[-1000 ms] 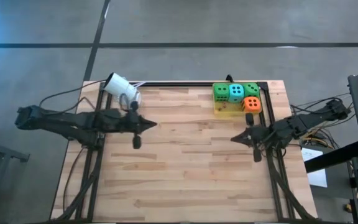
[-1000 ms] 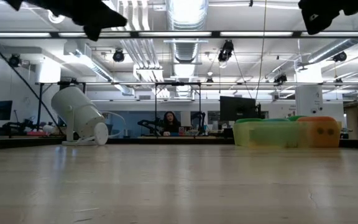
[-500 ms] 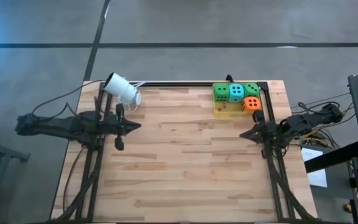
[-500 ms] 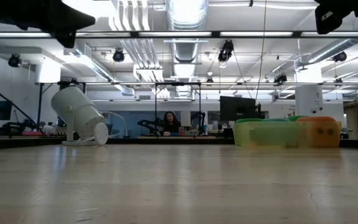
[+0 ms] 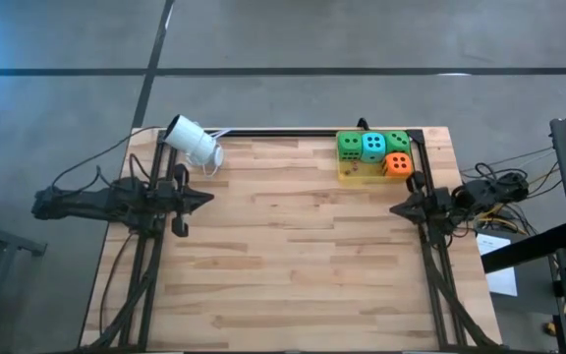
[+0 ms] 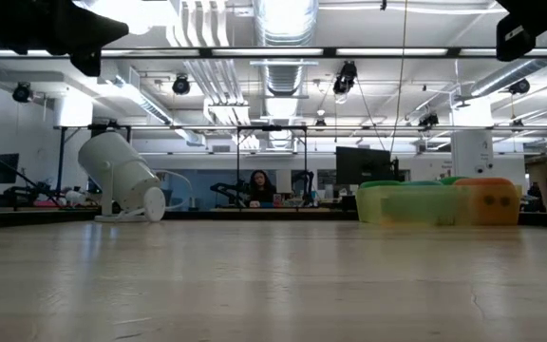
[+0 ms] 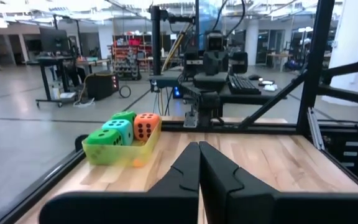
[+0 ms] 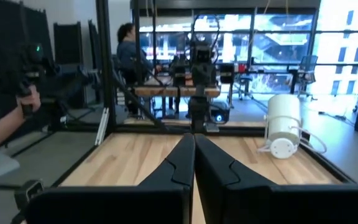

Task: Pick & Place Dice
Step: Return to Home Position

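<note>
Wooden counter (image 5: 293, 246): most of the surface is bare, and everything on it sits along the far edge.

Left arm: raised over the counter's left edge, pointing inward. Left gripper (image 5: 207, 196) is just inside that edge. In the left wrist view its fingers (image 7: 182, 171) are pressed together along a thin seam and hold nothing.

Right arm: mirrored over the right edge. Right gripper (image 5: 394, 208) is just inside the rim, near the bin but apart from it. In the right wrist view its fingers (image 8: 178, 165) are likewise closed flat against each other, with nothing between them.

White cylindrical device (image 5: 193, 141): far-left corner, tilted, with a cable running off behind it.

Yellow bin (image 5: 355, 171): translucent, at the far-right corner against the back rail.

Dice: all four are inside the bin.
- Green die (image 5: 349, 145) is at the bin's left end.
- Teal die (image 5: 373, 146) is just beside it, touching.
- Second green die (image 5: 399, 141) is at the right end.
- Orange die (image 5: 397, 164) is in front of the second green die, on the side toward the right gripper.

Room behind the counter: a person (image 6: 257, 185) is seated at a desk.
</note>
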You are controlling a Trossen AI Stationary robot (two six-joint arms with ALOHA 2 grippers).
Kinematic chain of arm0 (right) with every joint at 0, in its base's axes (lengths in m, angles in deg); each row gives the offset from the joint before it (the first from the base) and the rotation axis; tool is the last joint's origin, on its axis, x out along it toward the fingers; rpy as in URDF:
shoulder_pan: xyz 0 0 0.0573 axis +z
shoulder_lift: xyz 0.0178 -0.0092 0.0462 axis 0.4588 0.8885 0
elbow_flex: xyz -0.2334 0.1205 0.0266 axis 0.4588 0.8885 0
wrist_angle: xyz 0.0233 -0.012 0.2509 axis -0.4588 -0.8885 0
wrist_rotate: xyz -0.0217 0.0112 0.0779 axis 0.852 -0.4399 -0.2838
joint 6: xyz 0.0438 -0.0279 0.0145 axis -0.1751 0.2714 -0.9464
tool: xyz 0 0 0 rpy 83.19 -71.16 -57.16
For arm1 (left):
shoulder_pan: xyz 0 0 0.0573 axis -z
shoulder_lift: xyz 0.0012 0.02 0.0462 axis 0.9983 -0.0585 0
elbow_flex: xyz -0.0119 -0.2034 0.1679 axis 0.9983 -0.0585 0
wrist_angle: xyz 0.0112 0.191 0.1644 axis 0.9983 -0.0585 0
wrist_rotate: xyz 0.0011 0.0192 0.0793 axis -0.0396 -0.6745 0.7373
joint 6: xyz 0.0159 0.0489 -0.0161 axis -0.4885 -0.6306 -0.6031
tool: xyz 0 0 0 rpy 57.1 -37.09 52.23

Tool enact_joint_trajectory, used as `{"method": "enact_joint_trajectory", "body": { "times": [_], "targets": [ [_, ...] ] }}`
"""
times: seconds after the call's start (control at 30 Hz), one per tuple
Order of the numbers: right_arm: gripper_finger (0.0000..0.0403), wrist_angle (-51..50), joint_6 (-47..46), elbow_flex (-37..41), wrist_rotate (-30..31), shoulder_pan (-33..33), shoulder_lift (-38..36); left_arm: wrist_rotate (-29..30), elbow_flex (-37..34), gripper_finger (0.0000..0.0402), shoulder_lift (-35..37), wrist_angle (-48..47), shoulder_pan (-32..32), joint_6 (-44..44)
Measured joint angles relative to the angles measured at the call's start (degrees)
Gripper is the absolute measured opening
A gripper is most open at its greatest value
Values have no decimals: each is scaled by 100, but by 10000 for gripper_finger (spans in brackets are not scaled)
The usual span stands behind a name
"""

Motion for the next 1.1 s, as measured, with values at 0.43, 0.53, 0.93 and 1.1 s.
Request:
{"method": "enact_joint_trajectory", "body": {
  "times": [0.43, 0.53, 0.93, 1.1],
  "targets": [
    [8, -41, 21, 45, -10, 2, 2, 0, -386, 3, 782, -134, 0, -241],
    [8, -32, -15, 68, -10, 2, 2, -2, -551, 3, 1111, -144, 0, -321],
    [8, 100, -13, 256, -6, 0, 2, -39, -604, 3, 1459, -441, 0, -469],
    [8, 444, -23, 684, -6, 0, 3, -38, -802, 3, 1459, -429, 0, -457]
  ]
}}
